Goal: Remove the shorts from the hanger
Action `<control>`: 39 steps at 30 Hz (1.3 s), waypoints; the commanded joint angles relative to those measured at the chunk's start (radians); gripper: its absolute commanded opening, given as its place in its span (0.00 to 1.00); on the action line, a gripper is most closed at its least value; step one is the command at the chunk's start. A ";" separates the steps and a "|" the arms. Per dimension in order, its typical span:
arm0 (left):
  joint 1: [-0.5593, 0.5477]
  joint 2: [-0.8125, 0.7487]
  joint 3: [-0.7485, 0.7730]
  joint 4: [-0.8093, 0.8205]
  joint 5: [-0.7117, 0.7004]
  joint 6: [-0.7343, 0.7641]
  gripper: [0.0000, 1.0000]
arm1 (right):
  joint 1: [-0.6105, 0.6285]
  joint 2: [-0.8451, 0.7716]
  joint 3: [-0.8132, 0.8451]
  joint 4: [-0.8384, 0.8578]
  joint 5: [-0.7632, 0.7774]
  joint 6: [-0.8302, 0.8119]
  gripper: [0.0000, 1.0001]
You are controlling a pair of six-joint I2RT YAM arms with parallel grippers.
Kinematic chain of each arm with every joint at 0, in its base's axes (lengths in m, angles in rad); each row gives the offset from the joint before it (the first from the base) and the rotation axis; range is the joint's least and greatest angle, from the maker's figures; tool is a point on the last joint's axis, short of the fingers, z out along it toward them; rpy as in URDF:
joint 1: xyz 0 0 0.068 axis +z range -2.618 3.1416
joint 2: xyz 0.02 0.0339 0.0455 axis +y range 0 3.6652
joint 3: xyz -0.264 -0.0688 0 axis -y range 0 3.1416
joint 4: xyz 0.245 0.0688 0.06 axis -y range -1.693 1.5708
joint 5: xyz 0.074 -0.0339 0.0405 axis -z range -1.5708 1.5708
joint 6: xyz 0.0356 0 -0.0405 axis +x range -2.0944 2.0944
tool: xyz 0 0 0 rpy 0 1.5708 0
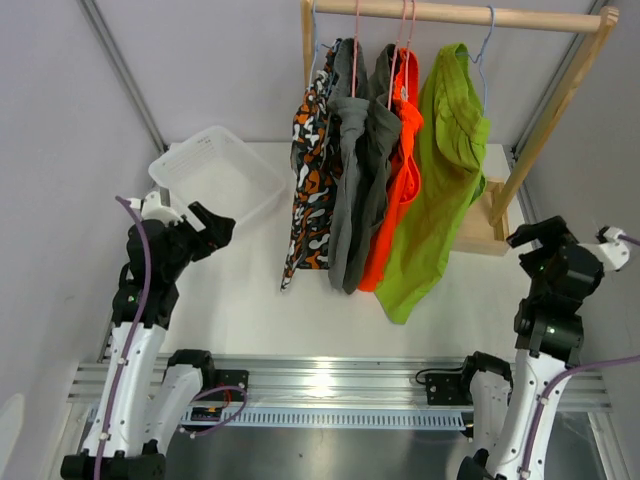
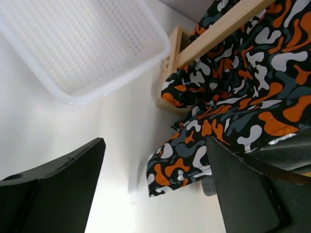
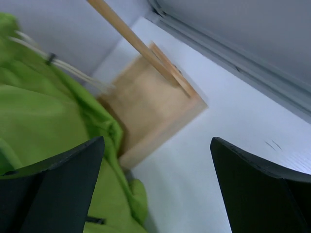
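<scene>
Several shorts hang on hangers from a wooden rail (image 1: 450,12): camouflage shorts (image 1: 310,170) at the left, two dark grey shorts (image 1: 358,170), orange shorts (image 1: 395,190) and lime green shorts (image 1: 440,170) at the right. My left gripper (image 1: 215,228) is open and empty, left of the camouflage shorts (image 2: 228,97), whose lower hem hangs between my fingers (image 2: 63,179) in the left wrist view. My right gripper (image 1: 530,245) is open and empty, right of the green shorts (image 3: 53,131), near the rack's wooden foot (image 3: 146,111).
A white plastic basket (image 1: 215,175) stands at the back left, also in the left wrist view (image 2: 82,48). The rack's slanted wooden post (image 1: 555,110) and foot (image 1: 485,225) stand at the right. A metal rail (image 1: 330,380) runs along the near edge.
</scene>
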 commanded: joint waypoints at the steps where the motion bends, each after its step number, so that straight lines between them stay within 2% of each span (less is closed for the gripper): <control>1: -0.006 -0.032 0.055 -0.098 -0.069 0.116 0.94 | -0.001 0.038 0.171 -0.069 -0.025 0.009 0.99; 2: -0.007 -0.034 0.056 -0.117 -0.078 0.135 0.99 | -0.001 0.040 0.241 -0.092 -0.030 0.014 0.99; 5: -0.018 -0.033 0.062 -0.154 -0.193 0.185 0.99 | -0.001 0.028 0.349 -0.074 -0.115 -0.030 1.00; 7: -0.036 -0.031 0.061 -0.175 -0.236 0.174 0.99 | -0.001 0.025 0.410 -0.081 -0.113 -0.048 0.99; 10: -0.050 -0.036 0.045 -0.155 -0.217 0.177 0.99 | -0.001 0.081 0.554 -0.100 -0.097 -0.063 0.99; 12: -0.053 -0.031 0.053 -0.166 -0.218 0.186 0.99 | -0.001 0.138 0.644 -0.069 -0.186 -0.063 0.99; 14: -0.055 -0.031 0.039 -0.149 -0.181 0.186 0.99 | -0.001 0.178 0.674 0.003 -0.270 -0.037 0.99; 16: -0.056 -0.026 0.024 -0.120 -0.132 0.199 0.99 | -0.001 0.199 0.685 0.081 -0.284 -0.002 0.99; 21: -0.058 -0.019 0.026 -0.118 -0.100 0.196 0.99 | -0.001 0.366 0.792 0.087 -0.315 0.005 1.00; 24: -0.058 -0.025 0.018 -0.118 -0.100 0.192 0.99 | 0.015 0.495 0.857 0.130 -0.436 0.005 0.95; 26: -0.058 -0.028 0.015 -0.112 -0.097 0.191 0.99 | 0.084 0.575 0.962 0.100 -0.427 -0.026 0.92; 28: -0.058 -0.023 0.013 -0.112 -0.086 0.192 0.99 | 0.149 0.720 1.072 -0.017 -0.375 -0.103 0.93; 30: -0.058 -0.023 0.013 -0.115 -0.092 0.191 0.99 | 0.254 0.823 1.269 -0.148 -0.331 -0.179 0.91; 32: -0.058 -0.026 0.015 -0.115 -0.091 0.192 0.99 | 0.330 0.931 1.381 -0.195 -0.266 -0.219 0.89; 39: -0.058 -0.033 0.012 -0.111 -0.088 0.191 0.99 | 0.360 1.008 1.340 -0.146 -0.246 -0.242 0.88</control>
